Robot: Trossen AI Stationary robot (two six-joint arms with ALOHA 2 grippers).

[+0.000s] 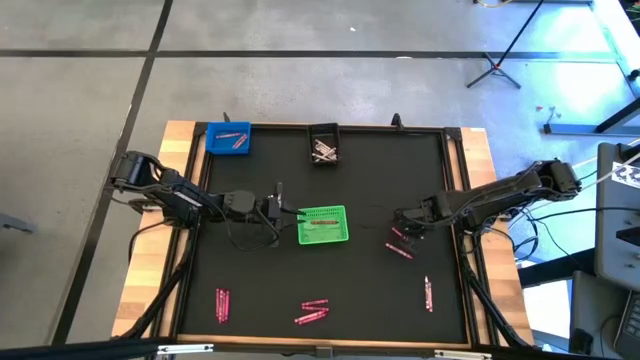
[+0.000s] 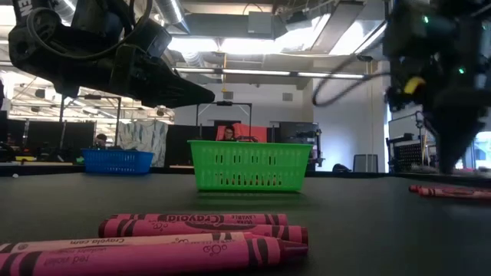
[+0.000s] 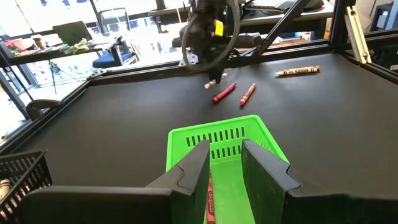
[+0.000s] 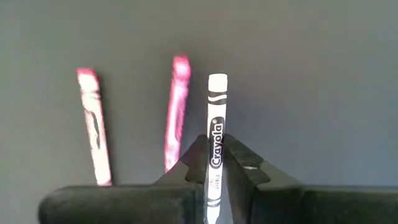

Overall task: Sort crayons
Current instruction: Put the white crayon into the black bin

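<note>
My right gripper is at the table's right, shut on a white crayon above two pink crayons that lie flat on the black mat. My left gripper is open over the near edge of the green bin at the table's middle. A pink crayon lies in that bin, seen between the fingers. More pink crayons lie near the front edge, at the front left and at the front right. My right gripper pinches the white crayon's wrapped middle between its two fingers. The fingers come from above, pointing down, and the crayon lies along them. Its free end sticks out past the fingertips toward the mat, held above the pink crayons.
A blue bin with pink crayons stands at the far left, and a black bin with pale crayons at the far middle. A raised frame borders the black mat. Bare mat lies between the green bin and the front crayons.
</note>
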